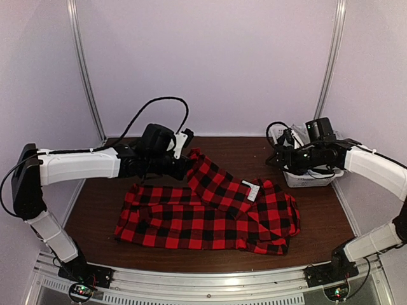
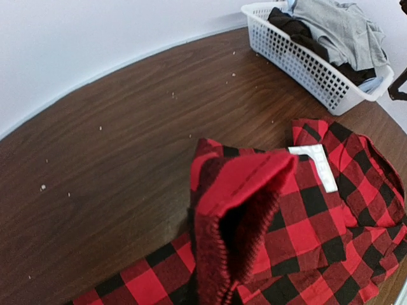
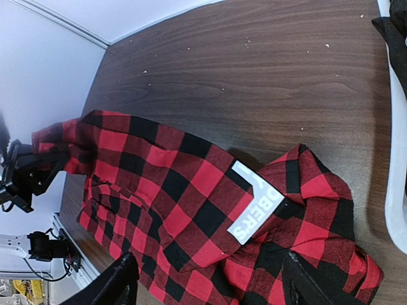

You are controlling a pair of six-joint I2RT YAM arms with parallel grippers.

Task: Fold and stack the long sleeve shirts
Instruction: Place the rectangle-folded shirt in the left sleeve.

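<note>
One of the long sleeve shirts (image 1: 203, 219), a red-and-black check flannel, lies spread across the middle of the table with its collar and white label (image 1: 252, 191) toward the right. My left gripper (image 1: 187, 164) is shut on a sleeve end (image 2: 245, 203) and holds it raised above the shirt's back left part; the cloth hides the fingers in the left wrist view. My right gripper (image 1: 280, 156) hangs open above the collar area (image 3: 299, 210), with nothing between its fingers (image 3: 117, 286). The label (image 3: 254, 202) lies below it.
A white mesh basket (image 1: 310, 180) with grey and dark clothes (image 2: 337, 28) stands at the back right, just behind my right gripper. Bare brown table (image 2: 114, 159) lies behind and left of the shirt. Light walls close in the back and sides.
</note>
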